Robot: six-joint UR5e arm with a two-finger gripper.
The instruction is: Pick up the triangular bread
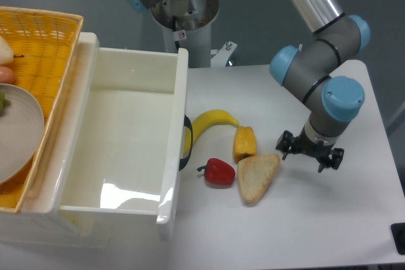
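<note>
The triangular bread [257, 176] lies flat on the white table, pale tan with a darker crust, its point toward the bottom of the view. My gripper [309, 155] hangs just to the right of the bread, low over the table. Its fingers are visible below the wrist, spread wide open. It holds nothing that I can see.
A red pepper [219, 172] lies left of the bread, touching or nearly so. A small yellow pepper [245, 143] and a banana [207, 124] lie just behind. A large white bin [126, 143] stands at the left, with a yellow wicker basket [44, 36] and grey plate [19, 134] beyond.
</note>
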